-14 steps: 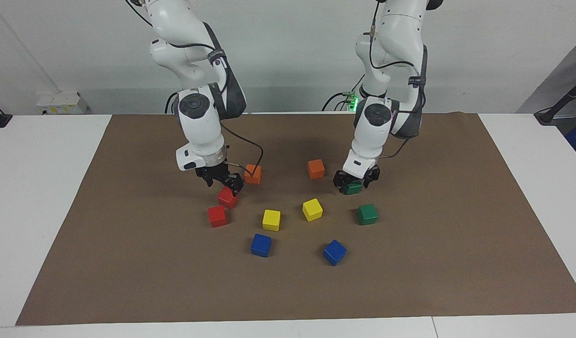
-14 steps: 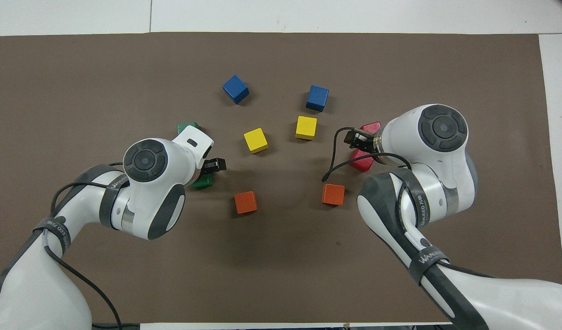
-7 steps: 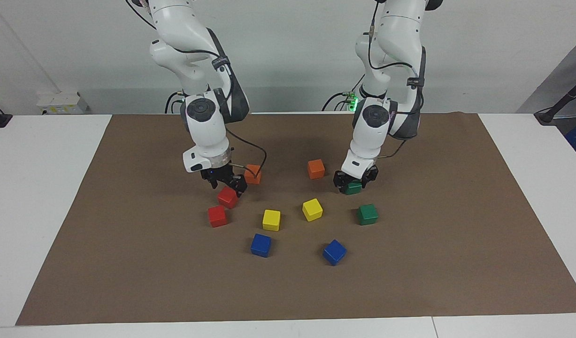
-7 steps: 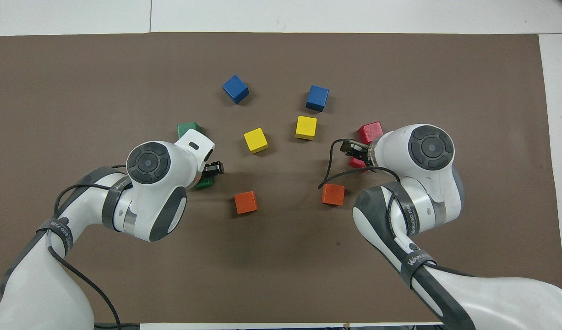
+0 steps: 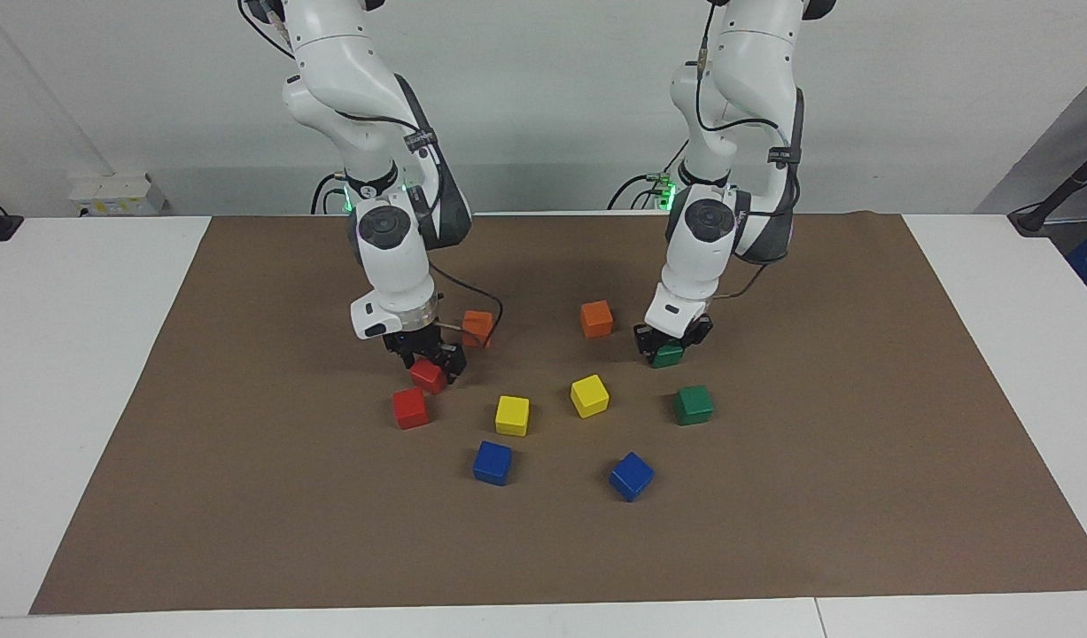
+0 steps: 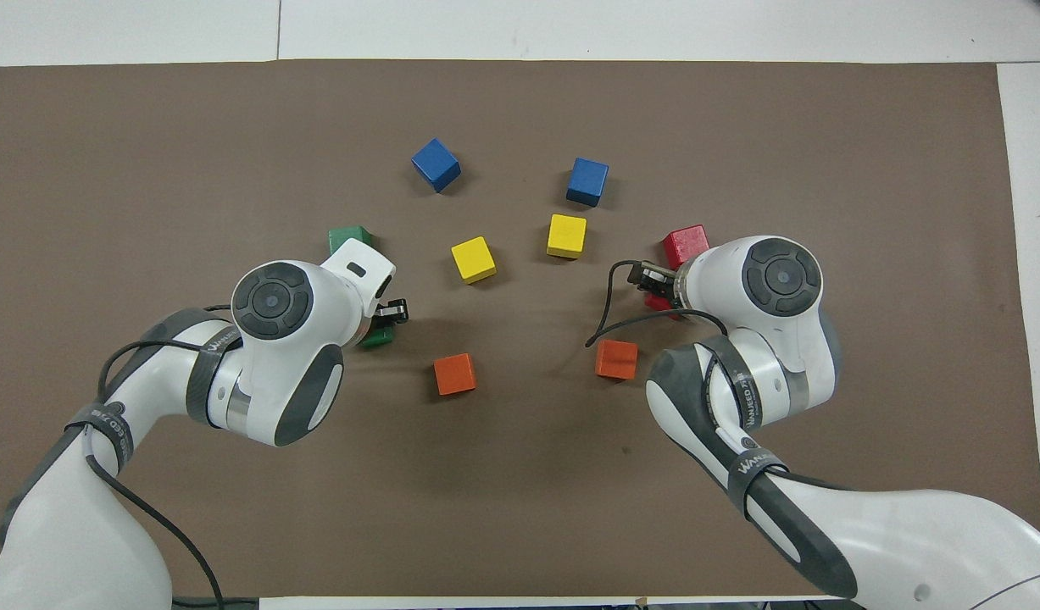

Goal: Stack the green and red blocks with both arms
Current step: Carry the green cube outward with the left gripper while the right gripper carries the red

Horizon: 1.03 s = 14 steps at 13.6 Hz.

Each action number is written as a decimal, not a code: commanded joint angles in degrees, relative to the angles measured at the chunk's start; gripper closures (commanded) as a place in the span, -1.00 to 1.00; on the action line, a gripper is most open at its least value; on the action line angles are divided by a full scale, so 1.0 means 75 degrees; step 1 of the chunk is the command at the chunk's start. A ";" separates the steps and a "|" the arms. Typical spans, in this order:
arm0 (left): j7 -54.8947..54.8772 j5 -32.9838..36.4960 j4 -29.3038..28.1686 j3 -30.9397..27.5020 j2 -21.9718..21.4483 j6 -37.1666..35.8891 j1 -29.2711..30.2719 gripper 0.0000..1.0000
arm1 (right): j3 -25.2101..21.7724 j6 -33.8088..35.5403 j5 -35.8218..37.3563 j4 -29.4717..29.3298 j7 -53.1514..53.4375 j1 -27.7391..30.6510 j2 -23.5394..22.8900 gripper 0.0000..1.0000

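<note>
step: grasping | left gripper [image 5: 670, 347] clamped on green block [image 5: 667, 356] beside orange cube [image 5: 596, 319] | right gripper [image 5: 426, 363] around red block [image 5: 429, 376], grip unclear | next: lift, stack on twin blocks

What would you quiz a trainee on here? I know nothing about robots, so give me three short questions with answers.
1. How many blue blocks lie on the brown mat?
2. True or false: the left gripper is shut on a green block.
3. The right gripper is down at which block? A: a red block. B: a green block. C: a blue block.

Key: 1. two; 2. true; 3. A.
</note>
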State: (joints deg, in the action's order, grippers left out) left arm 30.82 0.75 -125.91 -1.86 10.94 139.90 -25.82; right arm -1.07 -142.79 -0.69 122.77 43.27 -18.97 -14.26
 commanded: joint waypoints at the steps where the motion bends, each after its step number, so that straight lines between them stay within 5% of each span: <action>1: -0.0893 0.0052 0.0344 -0.0091 -0.0392 -0.0812 0.0754 1.00 | 0.0037 -0.0028 0.0022 0.0049 -0.0051 0.0080 0.0038 0.80; 5: -0.4265 0.0052 0.0581 -0.0091 -0.0697 -0.1392 0.3062 1.00 | -0.0010 0.1432 0.0010 -0.0639 -0.0704 0.0266 0.0587 1.00; 8: -0.6283 0.0052 0.0406 -0.0080 -0.0744 -0.1228 0.4399 1.00 | -0.0033 0.2759 0.0022 -0.1414 -0.3110 0.1388 0.0963 1.00; 14: -0.6489 0.0052 -0.0181 -0.0091 -0.0101 0.0727 0.4836 1.00 | -0.0033 0.1792 0.0010 -0.1078 -0.6657 0.3149 0.0824 1.00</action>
State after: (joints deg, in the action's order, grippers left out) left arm -17.09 0.81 -126.85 -3.10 8.53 141.84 9.03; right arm -2.14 -125.76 -0.61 112.75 -2.72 2.82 -7.36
